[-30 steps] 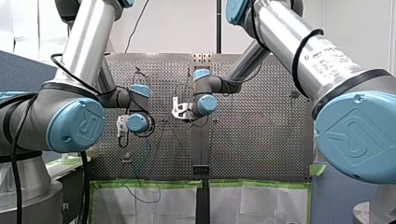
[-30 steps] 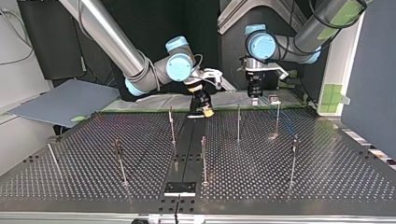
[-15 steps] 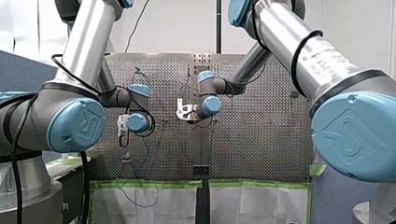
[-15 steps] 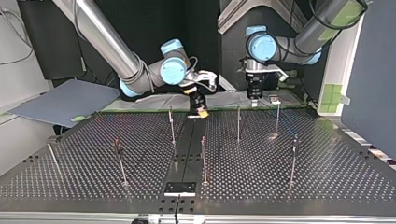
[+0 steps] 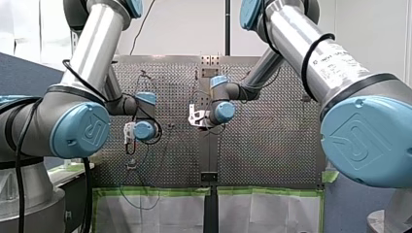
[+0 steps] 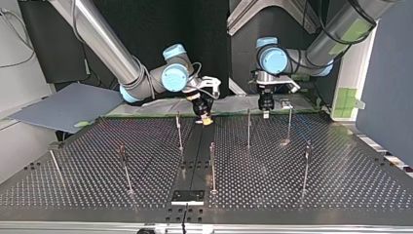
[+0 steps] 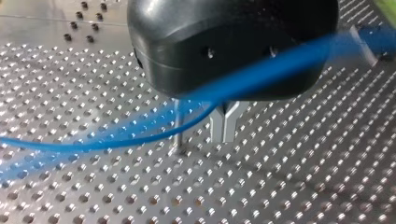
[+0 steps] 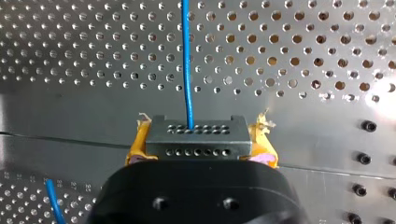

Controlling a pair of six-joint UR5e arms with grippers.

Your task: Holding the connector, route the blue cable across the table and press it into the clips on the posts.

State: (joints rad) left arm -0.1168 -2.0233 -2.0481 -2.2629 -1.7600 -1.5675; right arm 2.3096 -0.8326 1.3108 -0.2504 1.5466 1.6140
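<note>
Connector held, cable leading off at 12 o'clock.
My right gripper (image 6: pixel 206 118) clamps the connector (image 8: pixel 196 135) between yellow pads. The blue cable (image 8: pixel 187 60) leaves it crosswise toward 12 o'clock, straight ahead of the jaws. In the top view my left gripper (image 6: pixel 265 115) hangs at 3 o'clock from it, metal fingers (image 7: pixel 218 126) pressed together beside a post (image 7: pixel 177 122). Whether they pinch the blue cable I cannot tell. The right arm, I judge, leads the routing.
</note>
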